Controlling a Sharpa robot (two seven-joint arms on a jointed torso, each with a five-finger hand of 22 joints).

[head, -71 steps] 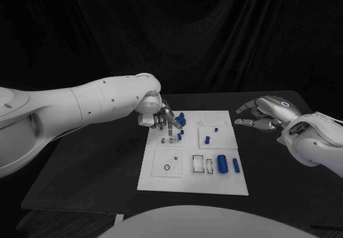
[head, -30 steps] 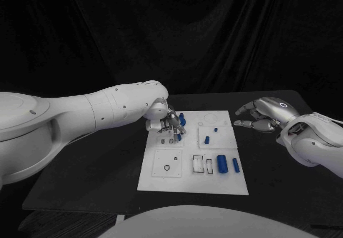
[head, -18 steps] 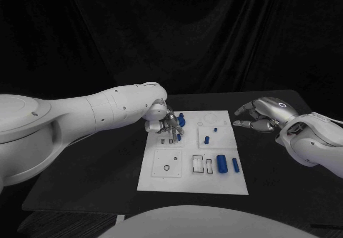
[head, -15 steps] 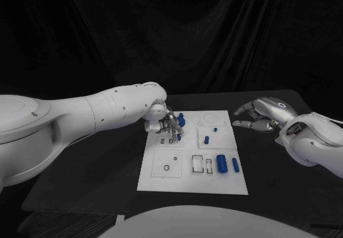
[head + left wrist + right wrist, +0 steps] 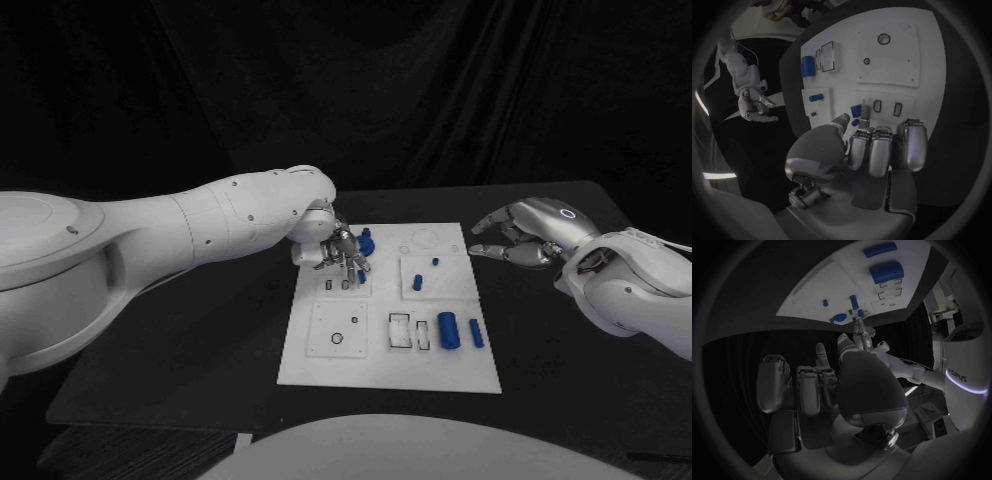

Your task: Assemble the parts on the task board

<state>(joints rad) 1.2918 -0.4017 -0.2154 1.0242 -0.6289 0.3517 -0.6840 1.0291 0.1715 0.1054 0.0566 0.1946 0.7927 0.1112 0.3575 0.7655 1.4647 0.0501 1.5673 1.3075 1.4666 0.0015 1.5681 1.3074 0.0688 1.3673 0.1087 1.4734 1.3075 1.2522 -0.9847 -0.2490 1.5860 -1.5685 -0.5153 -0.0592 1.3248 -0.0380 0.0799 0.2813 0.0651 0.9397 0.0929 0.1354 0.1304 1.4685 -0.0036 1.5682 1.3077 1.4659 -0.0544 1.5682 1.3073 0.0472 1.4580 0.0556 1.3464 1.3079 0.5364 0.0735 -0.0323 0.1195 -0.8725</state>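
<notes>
1. Two hands: the left hand (image 5: 338, 252) sits over the task board's (image 5: 325, 365) far left corner, fingers curled down around a small blue part (image 5: 856, 111); whether it grips the part I cannot tell.
2. Right hand (image 5: 522, 237) hovers off the board's far right edge, fingers curled, holding nothing.
3. Blue cylinders (image 5: 449, 329) lie near the board's right edge.

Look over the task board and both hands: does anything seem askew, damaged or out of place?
Nothing stands out. The task board lies flat and square on the table, blue parts sit tidily on it, the left hand works at its far corner, and the right hand hovers beside it.
</notes>
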